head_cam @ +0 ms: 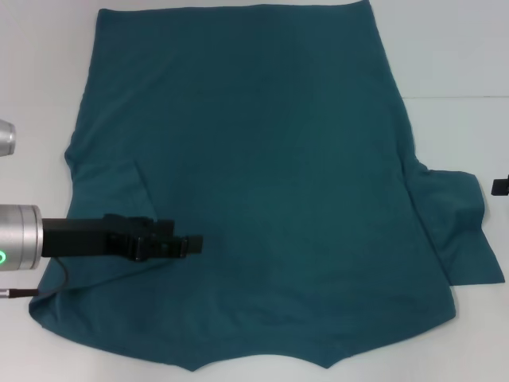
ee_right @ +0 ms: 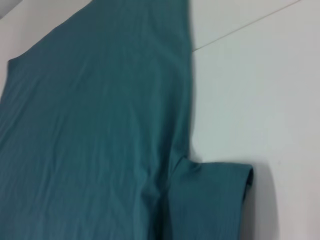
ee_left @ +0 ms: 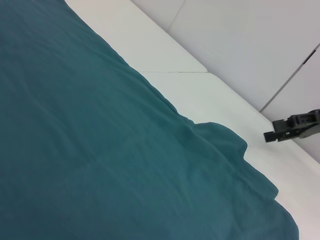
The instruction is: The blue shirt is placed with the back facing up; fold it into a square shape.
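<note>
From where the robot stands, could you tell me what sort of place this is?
Probably a lab or test workstation: a blue shirt lies spread on a plain white table, pale wall panels stand behind, and the left gripper reaches over the cloth.

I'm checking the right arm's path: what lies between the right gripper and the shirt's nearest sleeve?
Only bare white table. In the head view the right gripper sits at the frame's edge, apart from the blue shirt, whose right sleeve lies spread just beside it.
</note>
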### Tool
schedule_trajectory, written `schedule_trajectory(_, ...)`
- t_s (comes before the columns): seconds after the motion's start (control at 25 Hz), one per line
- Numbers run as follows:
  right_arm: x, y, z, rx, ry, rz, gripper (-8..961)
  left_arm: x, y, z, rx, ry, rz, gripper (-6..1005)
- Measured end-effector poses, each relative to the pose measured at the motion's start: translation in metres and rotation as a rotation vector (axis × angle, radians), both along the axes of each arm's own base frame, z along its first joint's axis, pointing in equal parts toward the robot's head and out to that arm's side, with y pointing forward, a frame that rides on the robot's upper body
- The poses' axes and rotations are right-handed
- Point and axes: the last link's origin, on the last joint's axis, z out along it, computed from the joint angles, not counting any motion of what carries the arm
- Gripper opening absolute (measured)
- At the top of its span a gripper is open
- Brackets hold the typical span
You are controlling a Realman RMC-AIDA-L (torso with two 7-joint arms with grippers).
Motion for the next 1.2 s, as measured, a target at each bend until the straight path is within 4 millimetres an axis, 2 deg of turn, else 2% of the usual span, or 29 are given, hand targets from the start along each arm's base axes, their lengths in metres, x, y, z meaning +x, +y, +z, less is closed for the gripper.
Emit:
schedule_trajectory(0.52,-0.009,0.023,-0.033,0.016,-0.012,-0.023,945,0.001,0.002,0.001,0.009,-0.019,0.022,825)
schedule_trajectory(1.2,-0.021,0.034,-0.060,-0.025,-0.043,-0.014,944,0.003,0.004,0.003,0.032,-0.038,0.022,825)
